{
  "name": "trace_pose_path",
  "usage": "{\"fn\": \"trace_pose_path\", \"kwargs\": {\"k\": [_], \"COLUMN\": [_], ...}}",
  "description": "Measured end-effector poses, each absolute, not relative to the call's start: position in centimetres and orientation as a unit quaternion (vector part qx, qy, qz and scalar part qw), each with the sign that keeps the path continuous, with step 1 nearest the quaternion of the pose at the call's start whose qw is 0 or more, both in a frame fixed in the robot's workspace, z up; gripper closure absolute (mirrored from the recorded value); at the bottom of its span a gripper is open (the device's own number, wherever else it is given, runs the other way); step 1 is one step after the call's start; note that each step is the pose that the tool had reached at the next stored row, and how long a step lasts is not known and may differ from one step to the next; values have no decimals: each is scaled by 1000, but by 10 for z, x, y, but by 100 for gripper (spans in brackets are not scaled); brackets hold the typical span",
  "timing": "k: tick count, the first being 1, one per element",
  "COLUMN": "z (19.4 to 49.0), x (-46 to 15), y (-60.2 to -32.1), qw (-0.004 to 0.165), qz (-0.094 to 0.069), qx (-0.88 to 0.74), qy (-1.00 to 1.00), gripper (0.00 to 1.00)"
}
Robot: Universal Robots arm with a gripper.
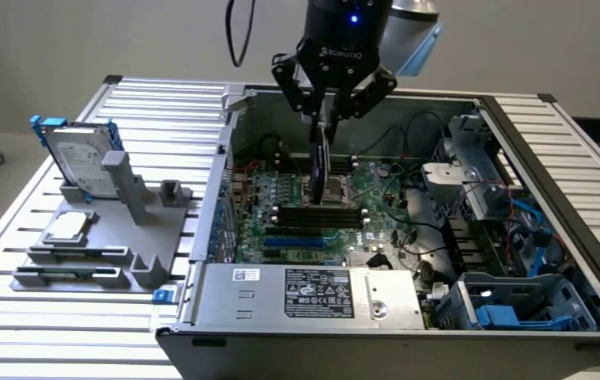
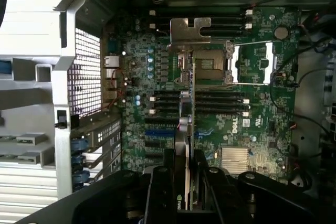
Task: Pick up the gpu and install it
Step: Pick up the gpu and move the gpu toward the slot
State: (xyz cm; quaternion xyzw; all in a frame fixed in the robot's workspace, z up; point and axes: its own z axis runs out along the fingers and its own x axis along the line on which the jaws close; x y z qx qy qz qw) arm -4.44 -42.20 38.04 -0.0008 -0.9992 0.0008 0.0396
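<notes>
pincer (image 1: 328, 112) clamped on gpu (image 1: 322, 158), long axis vertical, silver bracket (image 2: 190, 29) end down, above motherboard (image 1: 279, 199)

The gripper (image 1: 328, 117) is black. The gpu (image 1: 322, 162) shows a black cover and a green board. The motherboard (image 1: 369, 186) is green with black and blue slots. The hard drive (image 1: 76, 154) is silver in a blue frame, and the table (image 1: 57, 324) is silver with ribbed slats.

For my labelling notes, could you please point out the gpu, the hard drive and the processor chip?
gpu (image 1: 324, 158), exterior view, its dark upright edge.
hard drive (image 1: 76, 158), exterior view, its silver face.
processor chip (image 1: 68, 227), exterior view, its silver top.
</notes>
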Motion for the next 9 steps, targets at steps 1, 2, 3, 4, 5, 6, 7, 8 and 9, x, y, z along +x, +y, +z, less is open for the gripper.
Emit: {"fn": "trace_pose_path", "kwargs": {"k": [1, 2, 3, 4, 5, 6, 7, 8, 9], "z": [379, 377, 376, 375, 374, 374, 374, 374, 374], "x": [-41, -39, -38, -37, -37, -37, -37, -37, -37], "y": [-422, -422, -422, -422, -422, -422, -422, -422, -422], "qw": [39, 39, 39, 39, 39, 39, 39, 39, 39], "qz": [1, 1, 1, 1, 1, 1, 1, 1, 1], "qx": [-1, -1, -1, -1, -1, -1, -1, -1, -1], "qy": [-999, -999, -999, -999, -999, -999, -999, -999, -999], "gripper": [74, 74, 74, 74, 74, 74, 74, 74, 74]}}
